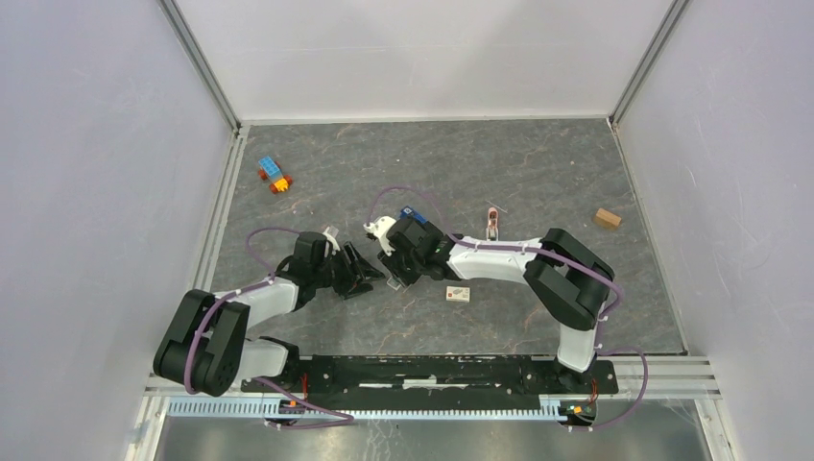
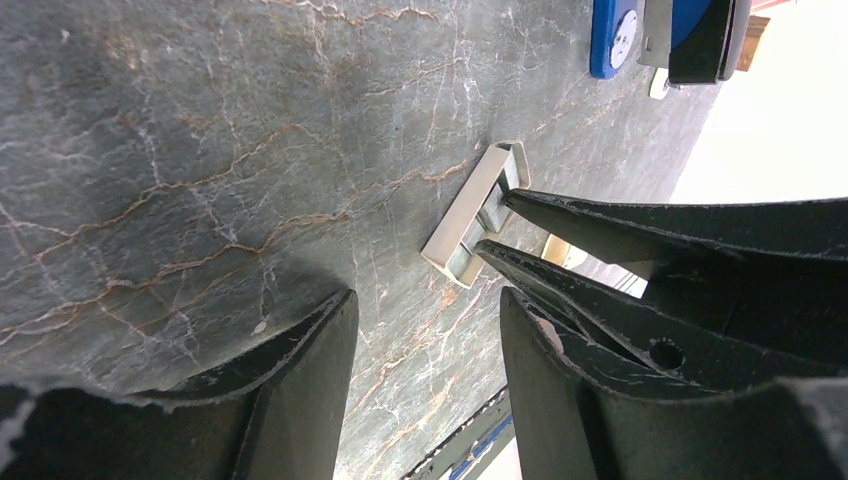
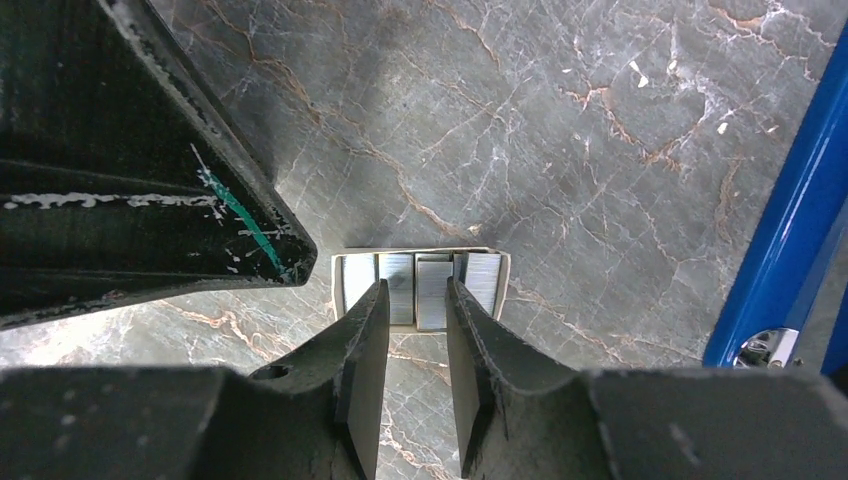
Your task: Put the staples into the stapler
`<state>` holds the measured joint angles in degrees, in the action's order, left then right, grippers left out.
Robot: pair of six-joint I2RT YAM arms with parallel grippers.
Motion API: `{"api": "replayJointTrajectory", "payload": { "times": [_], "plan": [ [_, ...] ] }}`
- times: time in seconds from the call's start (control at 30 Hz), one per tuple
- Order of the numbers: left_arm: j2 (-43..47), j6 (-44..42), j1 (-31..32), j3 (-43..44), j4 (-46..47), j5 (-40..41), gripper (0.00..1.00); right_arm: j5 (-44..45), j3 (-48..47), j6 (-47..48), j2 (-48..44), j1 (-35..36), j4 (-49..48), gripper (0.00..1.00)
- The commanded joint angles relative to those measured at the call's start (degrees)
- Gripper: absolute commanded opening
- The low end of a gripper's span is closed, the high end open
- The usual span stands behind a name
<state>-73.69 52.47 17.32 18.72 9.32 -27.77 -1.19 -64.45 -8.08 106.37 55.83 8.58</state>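
so the right gripper (image 3: pixel 417 290) sits right over the staples (image 3: pixel 430 278), strip lying crosswise to its narrowly parted fingers, can't tell if it's pinching; left gripper (image 2: pixel 428 300) hangs spread just beside

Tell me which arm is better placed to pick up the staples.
Right: the right gripper has its fingertips at the staples, while the left gripper hangs open short of them.
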Motion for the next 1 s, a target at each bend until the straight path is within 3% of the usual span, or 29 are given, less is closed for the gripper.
{"api": "replayJointTrajectory", "payload": {
  "times": [0.0, 0.3, 0.73, 0.97],
  "plan": [
    [-1.23, 0.71, -0.27, 0.26, -1.08, 1.39, 0.62, 8.09, -1.37, 2.41, 1.80, 2.06, 4.47, 0.33],
    [-0.83, 1.06, -0.27, -0.60, -0.80, 1.83, 0.61, 14.25, -2.05, 2.86, 2.06, 4.18, 4.78, 0.27],
    [-0.36, 1.15, -0.27, -0.66, -0.80, 1.86, 0.61, 13.36, -1.38, 2.18, 1.54, 4.13, 3.25, 0.10],
    [-1.03, 1.15, -0.27, -0.61, -0.58, 1.84, 0.61, 6.85, 0.26, 0.05, -1.85, 3.53, -0.16, 0.08]
  ]
}}
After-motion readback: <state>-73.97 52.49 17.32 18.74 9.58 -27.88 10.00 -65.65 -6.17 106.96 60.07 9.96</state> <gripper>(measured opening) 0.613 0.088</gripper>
